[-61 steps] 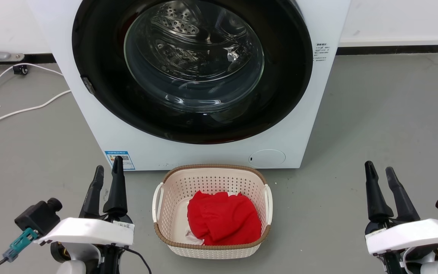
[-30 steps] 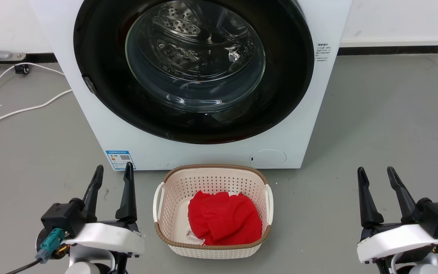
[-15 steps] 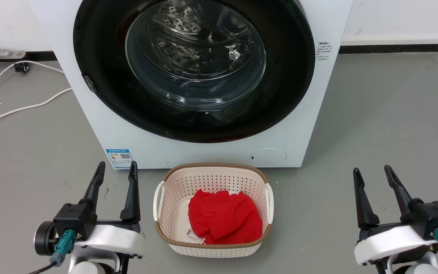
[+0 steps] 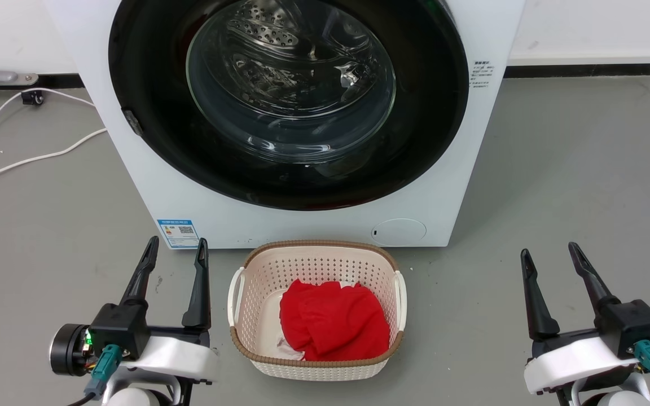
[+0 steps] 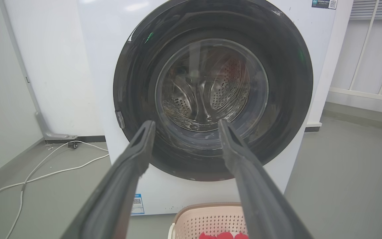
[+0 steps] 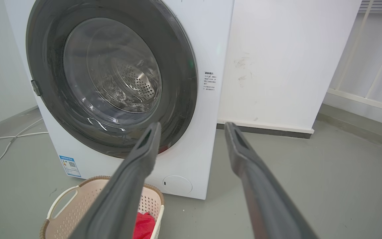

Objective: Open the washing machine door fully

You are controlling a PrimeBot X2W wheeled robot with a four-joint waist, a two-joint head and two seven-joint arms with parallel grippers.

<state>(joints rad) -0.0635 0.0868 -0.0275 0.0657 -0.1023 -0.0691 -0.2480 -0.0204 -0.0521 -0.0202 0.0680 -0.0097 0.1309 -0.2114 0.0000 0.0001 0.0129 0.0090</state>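
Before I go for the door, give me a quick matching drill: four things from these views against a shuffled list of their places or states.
Things
1. washing machine door
2. basket
3. red cloth
4. white cable

Places or states
A. lying in the basket
B. shut, flush with the washing machine front
C. trailing over the floor, left side of the head view
D. standing on the floor just before the washing machine

Pairs: 1-B, 2-D, 3-A, 4-C

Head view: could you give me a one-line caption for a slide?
Left gripper and right gripper, both open, flank a laundry basket before the shut washing machine door.
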